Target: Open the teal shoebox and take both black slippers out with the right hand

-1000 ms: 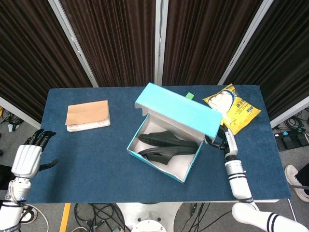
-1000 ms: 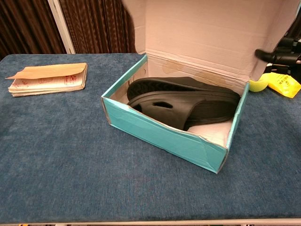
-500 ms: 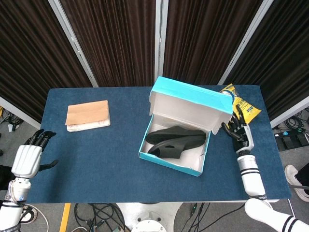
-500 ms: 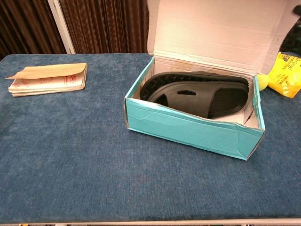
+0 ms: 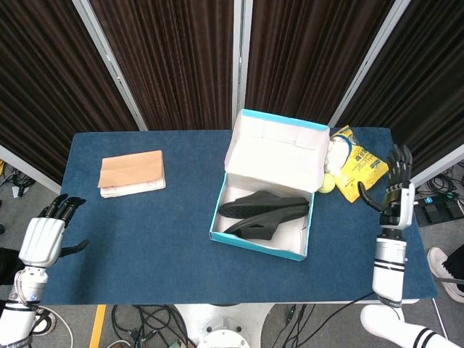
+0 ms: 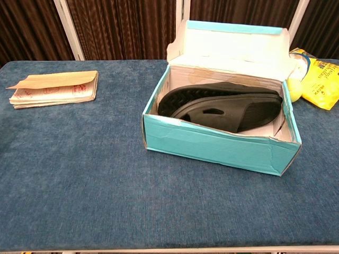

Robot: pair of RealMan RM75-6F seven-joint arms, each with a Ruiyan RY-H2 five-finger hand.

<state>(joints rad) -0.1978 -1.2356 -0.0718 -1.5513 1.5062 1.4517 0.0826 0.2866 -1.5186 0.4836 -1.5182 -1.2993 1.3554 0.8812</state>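
Note:
The teal shoebox stands at mid-table with its lid flipped up and back. Two black slippers lie inside, stacked on their sides. My right hand hovers over the table's right edge, well clear of the box, fingers spread and holding nothing. My left hand hangs off the table's front left corner, fingers apart and empty. The chest view shows neither hand.
A tan-covered notebook lies at the left. A yellow snack bag and a yellow-green ball sit just right of the box. Blue cloth covers the table.
The lid swung from half-raised to fully back and the box turned and shifted right. My right hand let go of the lid and drew away to the table's right edge.

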